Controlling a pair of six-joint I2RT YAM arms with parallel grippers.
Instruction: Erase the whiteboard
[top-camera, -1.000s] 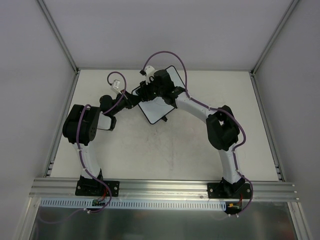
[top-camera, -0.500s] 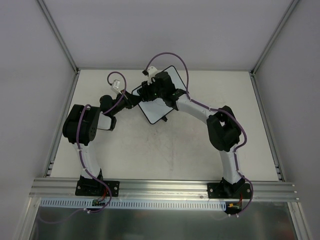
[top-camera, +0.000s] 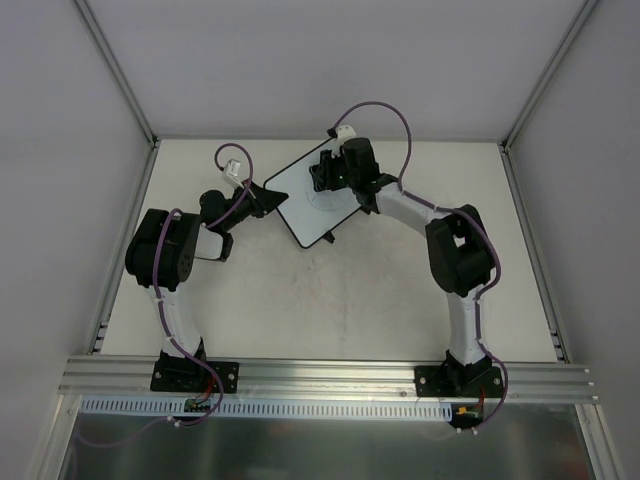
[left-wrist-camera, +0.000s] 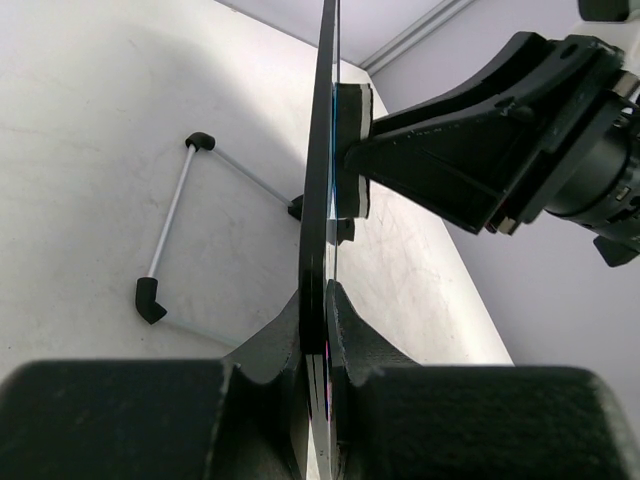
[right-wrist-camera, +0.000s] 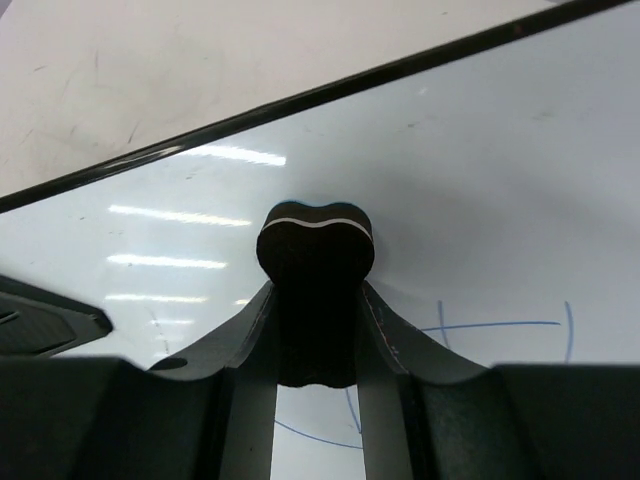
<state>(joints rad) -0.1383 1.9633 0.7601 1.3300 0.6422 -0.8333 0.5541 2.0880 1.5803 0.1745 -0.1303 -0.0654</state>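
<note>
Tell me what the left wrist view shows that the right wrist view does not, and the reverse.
Only the left wrist view: the left gripper clamped on the edge of the board, seen edge-on, and the wire stand with black feet behind it.
Only the right wrist view: the white face of the board, with blue marks not yet wiped.
Both: the board, and the eraser held in the right gripper against the face of the board.

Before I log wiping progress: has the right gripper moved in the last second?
Yes. The right gripper has slid rightward across the whiteboard, toward the right edge of the table.
</note>
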